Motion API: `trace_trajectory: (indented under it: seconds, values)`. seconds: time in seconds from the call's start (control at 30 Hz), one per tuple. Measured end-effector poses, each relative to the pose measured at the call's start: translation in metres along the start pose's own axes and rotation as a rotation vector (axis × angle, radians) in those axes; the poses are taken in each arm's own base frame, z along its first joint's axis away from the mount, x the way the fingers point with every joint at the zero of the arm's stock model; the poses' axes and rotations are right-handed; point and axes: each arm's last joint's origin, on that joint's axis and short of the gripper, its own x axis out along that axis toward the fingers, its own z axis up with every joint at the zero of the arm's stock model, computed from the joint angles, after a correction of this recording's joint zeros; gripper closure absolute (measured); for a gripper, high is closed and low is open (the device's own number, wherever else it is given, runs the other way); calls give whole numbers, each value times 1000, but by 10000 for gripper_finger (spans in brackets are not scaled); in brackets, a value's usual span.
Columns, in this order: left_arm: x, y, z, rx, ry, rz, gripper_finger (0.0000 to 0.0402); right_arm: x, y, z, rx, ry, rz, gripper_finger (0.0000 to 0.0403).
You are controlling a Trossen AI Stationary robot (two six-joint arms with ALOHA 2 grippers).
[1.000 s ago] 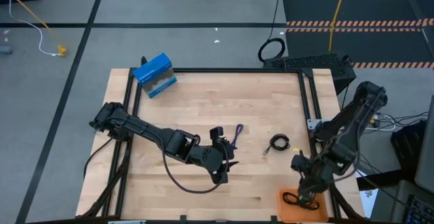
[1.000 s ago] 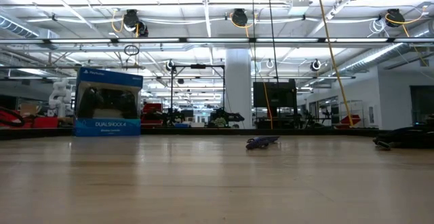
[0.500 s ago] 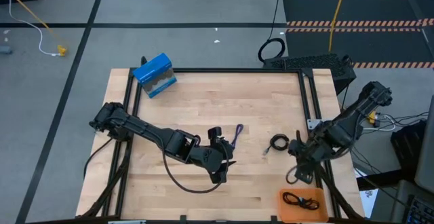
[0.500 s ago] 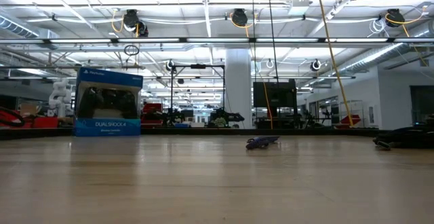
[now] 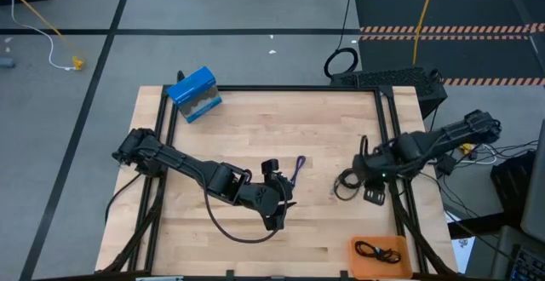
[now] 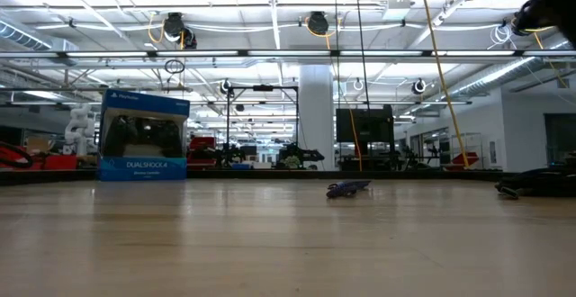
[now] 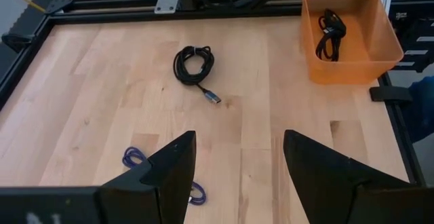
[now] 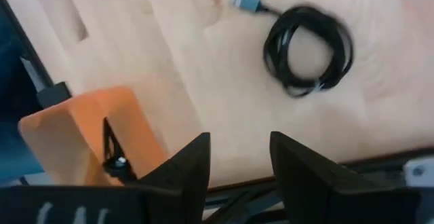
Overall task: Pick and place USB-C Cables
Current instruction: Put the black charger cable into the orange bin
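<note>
While the right gripper [image 5: 356, 181] hovers with jaws apart beside the black coiled cable [image 5: 347, 180] on the table [image 5: 247, 128], a second black cable [image 5: 379, 250] lies in the orange bin [image 5: 358, 265]. Beside the purple cable [image 5: 296, 170], the left gripper [image 5: 278, 203] waits, jaws apart.

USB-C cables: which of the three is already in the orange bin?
One black cable, lying loosely folded inside the orange bin. The other black coil and the purple-blue cable lie on the bare wooden table.
</note>
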Motion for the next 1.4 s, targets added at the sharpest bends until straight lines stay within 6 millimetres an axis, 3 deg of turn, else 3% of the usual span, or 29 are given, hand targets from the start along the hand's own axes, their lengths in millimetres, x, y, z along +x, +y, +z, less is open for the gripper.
trace_trajectory:
  seconds: [0.3,0.7,1.07,1.4]
  values:
    - [0,0,0,1,1,0,176,16,-5,27,-233,2,-175,260]
    - [0,0,-1,4,10,1,176,50,2,50,-248,75,-263,212]
    - [-2,-3,-2,11,12,-6,176,102,-16,42,-200,64,-259,190]
    - [-1,-3,-2,11,11,-5,176,123,-26,36,-179,52,-254,190]
